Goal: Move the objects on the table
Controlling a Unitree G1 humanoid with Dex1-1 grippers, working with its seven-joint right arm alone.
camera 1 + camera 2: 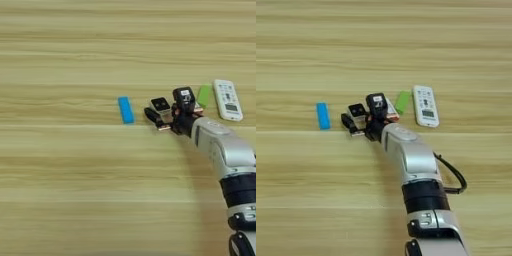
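Note:
My right gripper (167,106) reaches in from the lower right and stands open over the table (75,190). Its black camera housing is up by the red-and-white flat box (391,113), which it partly hides. One black finger (153,117) lies lower left. Between the two sits the small black square block (160,104), close to the lower finger. The blue bar (126,110) lies a short way left of the gripper. To the right of it are the green bar (204,94) and the long white button remote (228,100).
The silver forearm (408,155) runs from the bottom edge up to the gripper, with a black cable (453,177) looping on its right side. All the things lie in one row across the table's middle right.

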